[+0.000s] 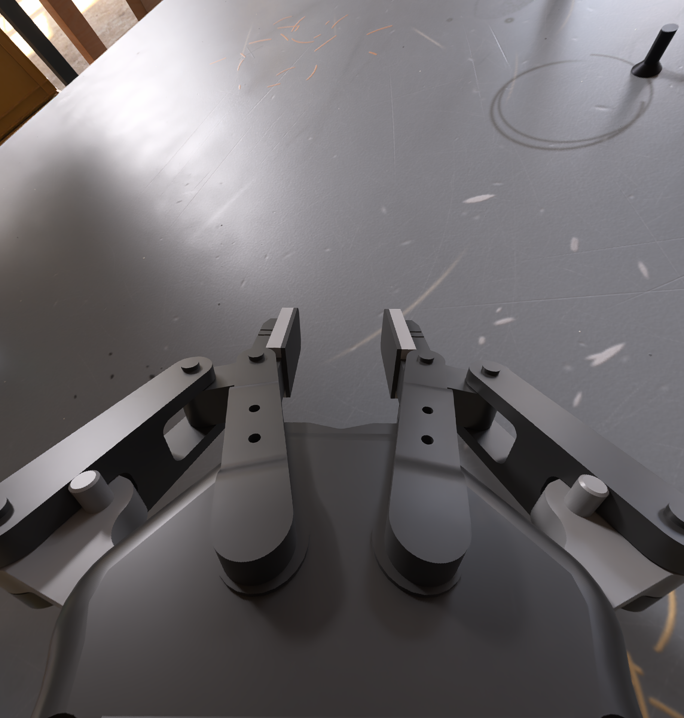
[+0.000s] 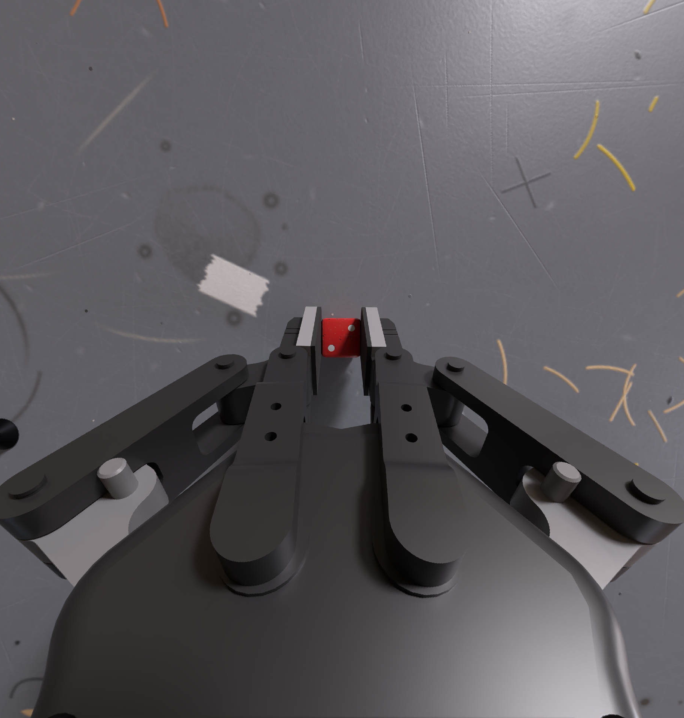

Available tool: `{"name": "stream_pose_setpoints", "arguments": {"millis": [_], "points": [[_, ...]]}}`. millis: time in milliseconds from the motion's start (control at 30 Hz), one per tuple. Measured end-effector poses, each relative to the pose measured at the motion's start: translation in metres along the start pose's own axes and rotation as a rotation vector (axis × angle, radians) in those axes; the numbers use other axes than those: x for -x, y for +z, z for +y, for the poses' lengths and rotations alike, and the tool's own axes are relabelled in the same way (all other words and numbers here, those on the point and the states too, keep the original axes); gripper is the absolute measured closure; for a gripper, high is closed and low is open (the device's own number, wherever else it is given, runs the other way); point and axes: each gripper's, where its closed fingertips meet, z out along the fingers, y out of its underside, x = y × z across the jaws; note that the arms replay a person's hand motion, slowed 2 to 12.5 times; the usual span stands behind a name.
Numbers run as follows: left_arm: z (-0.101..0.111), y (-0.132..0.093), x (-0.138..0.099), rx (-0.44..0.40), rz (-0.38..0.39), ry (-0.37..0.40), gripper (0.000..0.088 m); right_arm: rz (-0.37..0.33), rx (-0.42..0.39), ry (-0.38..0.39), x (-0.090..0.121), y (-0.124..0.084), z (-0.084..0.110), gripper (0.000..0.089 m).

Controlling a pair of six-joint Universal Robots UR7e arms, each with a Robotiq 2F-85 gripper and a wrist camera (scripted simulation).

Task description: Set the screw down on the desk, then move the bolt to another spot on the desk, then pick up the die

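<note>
In the right wrist view my right gripper is shut on a small red die with white pips. Both pads press its sides, close above the grey desk. In the left wrist view my left gripper is open and empty over the bare desk. A black flat-headed screw stands on its head far off at the top right. The same screw shows partly at the left edge of the right wrist view.
A strip of white tape lies on the desk left of the die. The desk's edge runs along the top left of the left wrist view, with brown slats beyond. The desktop is scratched and marked with ring stains.
</note>
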Motion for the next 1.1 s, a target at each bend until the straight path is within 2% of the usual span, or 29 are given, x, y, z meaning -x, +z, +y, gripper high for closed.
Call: {"name": "stream_pose_setpoints", "arguments": {"millis": [367,1100], "points": [[0.0,0.0,0.0,-0.002,-0.001,0.001,0.0502,0.031,-0.009,-0.01,-0.006,-0.006,0.0,0.0714],[0.0,0.0,0.0,0.0,0.0,0.003,0.0501,-0.119,-0.104,-0.032,0.02,-0.034,-0.005,0.0714]]}}
